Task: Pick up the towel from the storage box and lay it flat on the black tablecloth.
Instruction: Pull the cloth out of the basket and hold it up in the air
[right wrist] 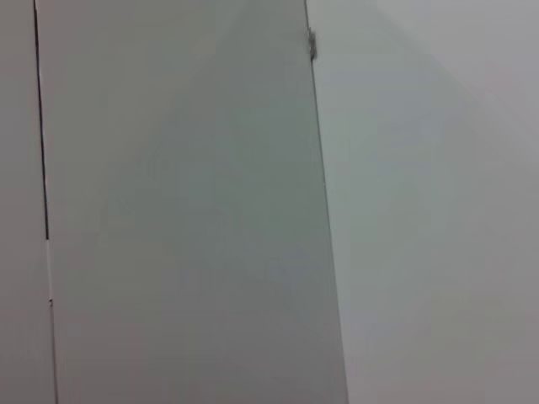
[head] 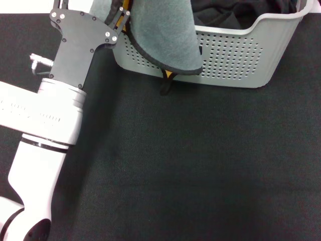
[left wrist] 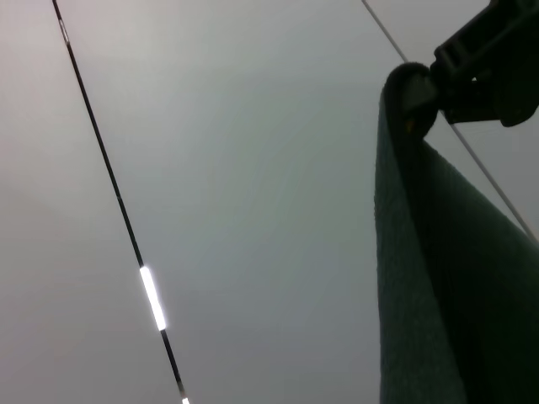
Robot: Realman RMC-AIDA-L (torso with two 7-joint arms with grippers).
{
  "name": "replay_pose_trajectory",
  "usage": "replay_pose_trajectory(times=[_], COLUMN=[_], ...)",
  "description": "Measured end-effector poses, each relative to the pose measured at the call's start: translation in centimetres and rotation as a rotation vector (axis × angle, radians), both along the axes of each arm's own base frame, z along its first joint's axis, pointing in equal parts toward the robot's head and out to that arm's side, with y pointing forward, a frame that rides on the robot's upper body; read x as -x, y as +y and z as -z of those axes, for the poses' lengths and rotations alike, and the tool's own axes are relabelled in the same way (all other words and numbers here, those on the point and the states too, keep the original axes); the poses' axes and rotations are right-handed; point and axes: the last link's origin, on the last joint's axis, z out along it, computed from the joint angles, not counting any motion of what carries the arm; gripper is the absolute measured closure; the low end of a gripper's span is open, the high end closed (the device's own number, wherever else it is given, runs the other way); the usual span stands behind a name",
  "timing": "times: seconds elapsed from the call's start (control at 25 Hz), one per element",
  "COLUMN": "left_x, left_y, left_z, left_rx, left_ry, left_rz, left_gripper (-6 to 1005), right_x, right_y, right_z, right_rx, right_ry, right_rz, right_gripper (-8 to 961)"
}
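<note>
Up by the near-left corner of the storage box (head: 235, 52), the left hand (head: 122, 15) is pinching the towel (head: 168, 35) so it hangs straight down, grey side out, with the black tablecloth (head: 200, 165) spreading toward the robot.

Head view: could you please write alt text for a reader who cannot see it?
The left gripper holds the towel, grey side out, hanging in front of the storage box. The black tablecloth lies below.
</note>
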Motion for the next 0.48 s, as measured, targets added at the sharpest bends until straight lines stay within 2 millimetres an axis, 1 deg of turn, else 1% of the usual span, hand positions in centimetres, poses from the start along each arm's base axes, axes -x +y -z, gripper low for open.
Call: replay_pose_trajectory(times=[0.48], left_x=[0.4], left_y=[-0.5], left_z=[0.1], left_rx=[0.003], left_ry=[0.003], left_rz=[-0.006], left_gripper=[179], right_x=[-1.0], right_y=[0.0], right_z=[-1.2], right_rx=[0.016], right_ry=[0.030], right_rz=[0.025], right_gripper=[943])
